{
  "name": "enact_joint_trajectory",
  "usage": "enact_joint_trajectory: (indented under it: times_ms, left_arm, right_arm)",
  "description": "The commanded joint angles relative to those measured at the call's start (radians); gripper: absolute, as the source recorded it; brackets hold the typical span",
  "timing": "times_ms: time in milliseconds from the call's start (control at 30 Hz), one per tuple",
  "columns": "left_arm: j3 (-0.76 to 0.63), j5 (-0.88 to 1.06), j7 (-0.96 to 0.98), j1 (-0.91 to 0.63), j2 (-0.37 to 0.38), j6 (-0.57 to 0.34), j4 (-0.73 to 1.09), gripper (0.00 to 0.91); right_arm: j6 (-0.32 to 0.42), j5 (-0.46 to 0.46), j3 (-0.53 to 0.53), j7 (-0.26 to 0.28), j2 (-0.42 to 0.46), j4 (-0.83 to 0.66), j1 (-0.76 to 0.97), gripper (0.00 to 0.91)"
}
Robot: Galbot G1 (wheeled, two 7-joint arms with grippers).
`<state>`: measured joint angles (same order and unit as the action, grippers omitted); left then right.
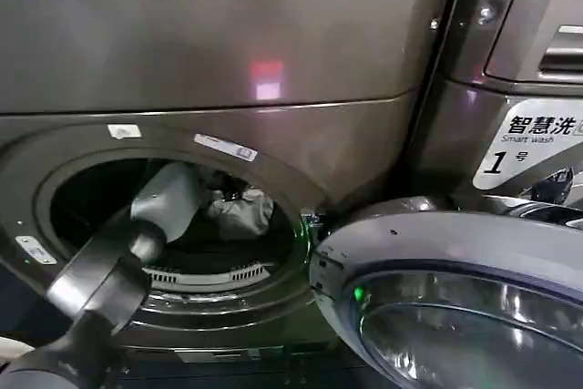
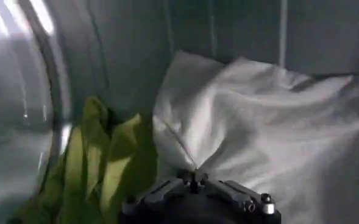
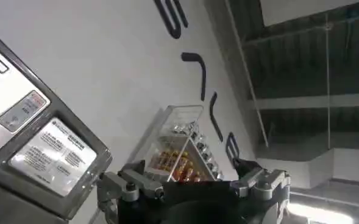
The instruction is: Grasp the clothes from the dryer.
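Left wrist view showed the left gripper (image 2: 193, 178) pinching the grey-white cloth (image 2: 258, 128) inside the dryer (image 1: 209, 52), beside the yellow-green garment (image 2: 100, 164).

The dryer (image 1: 228, 61), a dark grey-bronze front-loader, stands with its round porthole open and its door (image 1: 455, 298) swung out to the robot's right. Inside the steel drum (image 2: 21, 122) lie the clothes: a light grey-white garment (image 2: 258, 128) and, touching it, a yellow-green garment (image 2: 100, 164) against the drum wall.
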<state>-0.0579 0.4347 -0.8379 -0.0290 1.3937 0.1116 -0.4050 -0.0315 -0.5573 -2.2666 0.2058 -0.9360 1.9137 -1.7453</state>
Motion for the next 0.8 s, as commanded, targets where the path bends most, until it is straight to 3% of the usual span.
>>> enact_joint_trajectory:
  times_ms: [33, 233, 500, 700, 800]
  left_arm:
    - [0.325, -0.188, 0.116, 0.174, -0.026, 0.056, -0.255, 0.0]
    - [0.412, -0.387, 0.216, 0.329, -0.067, 0.09, -0.541, 0.0]
    - [0.492, -0.651, 0.426, 0.536, -0.063, 0.042, -0.825, 0.0]
    - [0.547, -0.703, 0.592, 0.63, -0.036, -0.017, -0.933, 0.0]
    - [0.579, -0.709, 0.663, 0.686, -0.02, -0.067, -0.988, 0.0]
  right_arm:
    - [-0.001, -0.001, -0.001, -0.001, 0.0, 0.004, -0.001, 0.907]
    - [-0.001, -0.002, 0.003, -0.001, -0.001, 0.008, -0.002, 0.907]
    - [-0.001, -0.005, 0.01, -0.002, -0.002, 0.017, 0.003, 0.907]
    - [0.001, -0.01, 0.009, -0.005, -0.005, 0.019, 0.003, 0.907]
    - [-0.001, -0.015, 0.007, -0.036, -0.004, 0.019, 0.001, 0.907]
